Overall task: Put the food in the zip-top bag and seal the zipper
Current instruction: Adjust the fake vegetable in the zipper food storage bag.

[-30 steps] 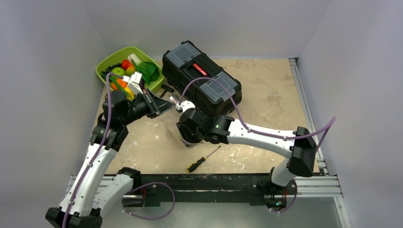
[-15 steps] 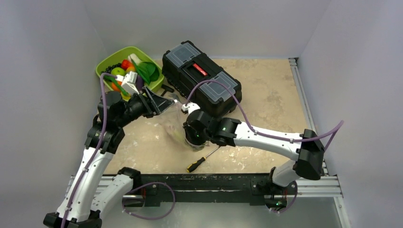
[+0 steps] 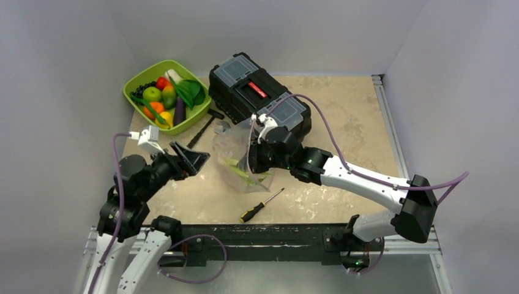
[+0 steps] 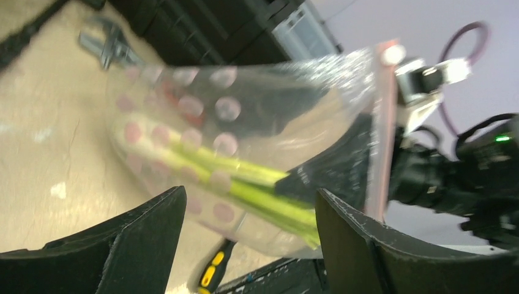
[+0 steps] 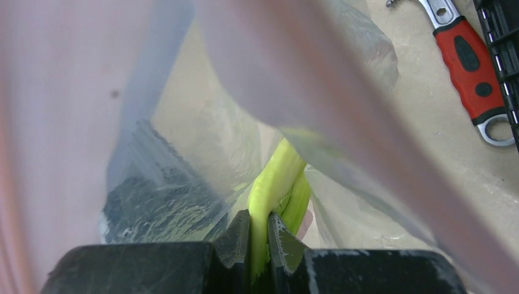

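The right gripper (image 5: 258, 225) pinches a leek stalk (image 5: 278, 174) with its jaws pressed tight. It reaches in through the mouth of the zip-top bag (image 4: 257, 92) — the clear film drapes around its fingers, and the pink zipper (image 4: 382, 122) runs just beside the wrist, unsealed. The stalks lie along the bag's lower side, between the black toolbox (image 3: 245, 86) and a screwdriver (image 3: 260, 205) on the table. Whether the bag rests on the table or hangs from the arm is hard to tell from above. The left gripper (image 4: 250, 196) stands near the bag, facing its side, jaws spread wide with nothing between them. Well apart, at the far left corner, the lime-green tray (image 3: 160, 62) holds the other food (image 3: 160, 98) — apple, orange and eggplant among it. The step in hand looks like taking the leeks out of the bag, with most of the job ahead. The next move likely calls for the right jaws to draw the stalk out without dragging the floppy film, while the left arm stays by the bag, perhaps to steady it.
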You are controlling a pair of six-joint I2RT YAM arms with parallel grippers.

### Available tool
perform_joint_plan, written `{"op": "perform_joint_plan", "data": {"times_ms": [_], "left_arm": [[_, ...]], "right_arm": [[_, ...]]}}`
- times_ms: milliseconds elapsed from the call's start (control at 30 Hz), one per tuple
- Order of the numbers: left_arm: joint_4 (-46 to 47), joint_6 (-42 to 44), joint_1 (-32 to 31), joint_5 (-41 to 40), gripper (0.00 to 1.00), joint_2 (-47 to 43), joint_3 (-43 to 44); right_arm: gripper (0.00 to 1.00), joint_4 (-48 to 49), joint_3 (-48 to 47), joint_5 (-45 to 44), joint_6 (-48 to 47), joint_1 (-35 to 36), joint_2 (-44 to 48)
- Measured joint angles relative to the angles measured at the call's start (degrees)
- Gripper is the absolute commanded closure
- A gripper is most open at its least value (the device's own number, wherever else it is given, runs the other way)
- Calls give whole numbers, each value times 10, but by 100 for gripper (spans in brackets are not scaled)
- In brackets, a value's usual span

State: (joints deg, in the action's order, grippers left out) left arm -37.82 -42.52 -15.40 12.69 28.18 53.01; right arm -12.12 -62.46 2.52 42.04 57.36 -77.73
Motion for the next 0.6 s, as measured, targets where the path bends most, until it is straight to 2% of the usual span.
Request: {"op": "perform_joint_plan", "data": {"times_ms": [133,333,433,500,600], "left_arm": [[-10,-25,0,-1,21,-30,-92],[42,-60,0,19,23,60,-180],[105,-90,0,34,28,103,-253],[143,-106,0,47,35,127,-295],[208,-134,0,69,41,170,-337]], "right_arm": [[100,-12,-9,-5,-12,0,-15],[98,-54,0,6,-55,0,-20],[82,-61,11,31,-71,0,-21],[71,-68,13,47,-81,0,-24],[61,-73,13,63,-99,0,-38]]}}
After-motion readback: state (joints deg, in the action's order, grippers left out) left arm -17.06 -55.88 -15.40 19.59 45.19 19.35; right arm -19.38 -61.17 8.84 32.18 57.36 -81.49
